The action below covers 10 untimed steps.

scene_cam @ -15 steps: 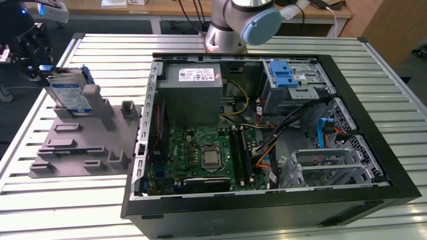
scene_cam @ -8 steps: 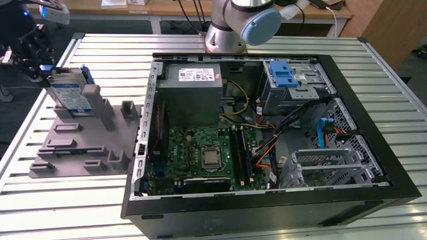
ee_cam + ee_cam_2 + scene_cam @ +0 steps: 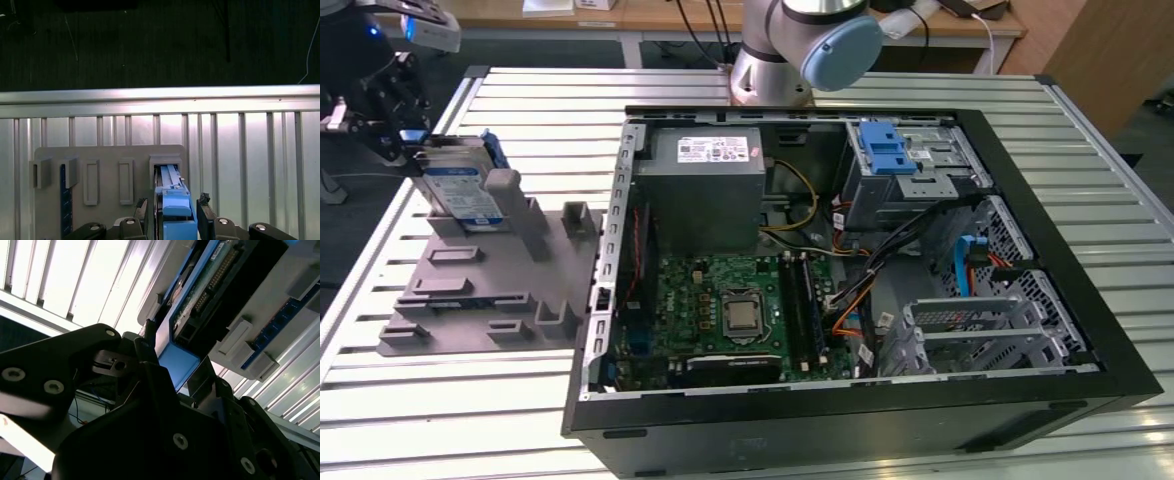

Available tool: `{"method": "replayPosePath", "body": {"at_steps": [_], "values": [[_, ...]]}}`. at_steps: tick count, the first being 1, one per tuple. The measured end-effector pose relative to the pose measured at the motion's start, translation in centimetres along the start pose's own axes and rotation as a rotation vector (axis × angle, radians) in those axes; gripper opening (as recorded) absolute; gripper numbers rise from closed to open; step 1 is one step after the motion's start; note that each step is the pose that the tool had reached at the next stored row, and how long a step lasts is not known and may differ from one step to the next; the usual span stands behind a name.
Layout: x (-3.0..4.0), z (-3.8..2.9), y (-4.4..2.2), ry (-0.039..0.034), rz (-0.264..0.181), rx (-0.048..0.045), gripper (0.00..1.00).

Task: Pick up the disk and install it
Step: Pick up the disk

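Hand (image 3: 408, 148) is at the upper end of the disk (image 3: 460, 190), by the bench (image 3: 534, 110) edge on the exterior view's left; disk stands upright on its edge in a slot of the grey fixture (image 3: 480, 290) just below the hand, label side w/ white-and-blue sticker facing the exterior camera; in both wrist views the hand straddles the disk's blue rail end, one side each; can't tell whether it's clenched on the disk or released; open PC case (image 3: 854, 280) lies flat on the bench, well apart from the hand, beyond the fixture; inside it: grey PSU box (image 3: 707, 190), green mainboard (image 3: 734, 310), metal cage (image 3: 907, 160) w/ blue latch at the exterior view's back right corner
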<state>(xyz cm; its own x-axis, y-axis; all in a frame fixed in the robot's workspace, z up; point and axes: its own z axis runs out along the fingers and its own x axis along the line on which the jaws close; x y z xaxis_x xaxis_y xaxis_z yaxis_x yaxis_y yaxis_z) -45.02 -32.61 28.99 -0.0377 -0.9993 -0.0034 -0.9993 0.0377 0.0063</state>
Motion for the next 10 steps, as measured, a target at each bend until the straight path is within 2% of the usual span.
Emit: {"method": "replayPosePath", "body": {"at_steps": [10], "values": [[0.00, 0.11, 0.00, 0.0003, 0.000, 0.0001, 0.49]]}}
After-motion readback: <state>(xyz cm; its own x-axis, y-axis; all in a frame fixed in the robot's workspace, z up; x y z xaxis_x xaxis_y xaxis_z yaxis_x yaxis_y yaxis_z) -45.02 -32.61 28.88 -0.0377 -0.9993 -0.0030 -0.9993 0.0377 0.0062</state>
